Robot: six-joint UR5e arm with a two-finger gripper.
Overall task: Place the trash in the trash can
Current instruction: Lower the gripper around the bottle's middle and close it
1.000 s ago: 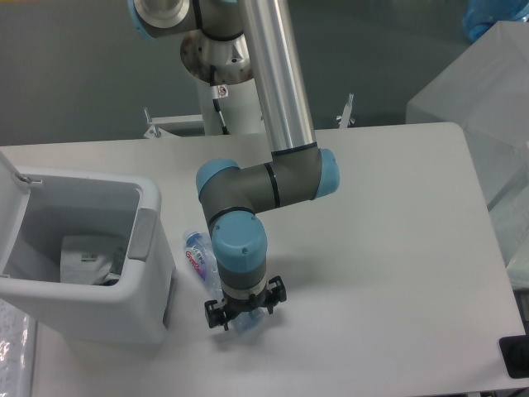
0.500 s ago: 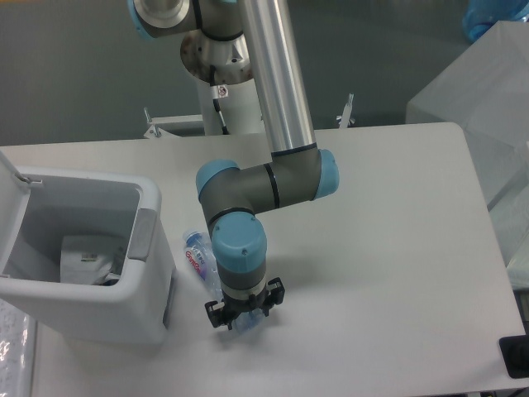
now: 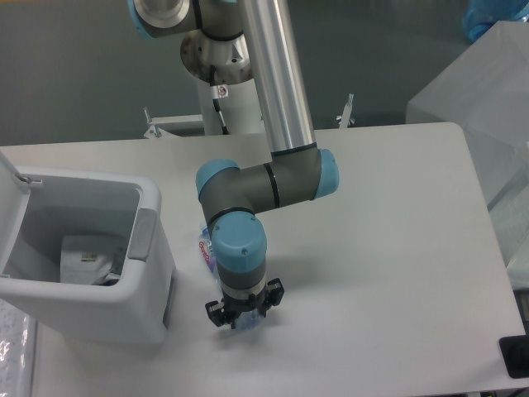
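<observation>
The trash can stands at the table's left with its lid swung open. A crumpled white wrapper lies inside it. The crushed clear bottle is just right of the can, and its red-blue label end shows beside the arm's wrist; its clear lower end shows between the jaws. My gripper points straight down at the table over the bottle's lower end, and its jaws are shut on the bottle.
A translucent plastic box stands off the table's right rear corner. A black object sits at the lower right edge. Clear plastic sheeting lies at the lower left, beside the can.
The jaws have drawn slightly closer together. The bottle's label end has swung right and up, tucking behind the wrist. The arm has hardly moved.
</observation>
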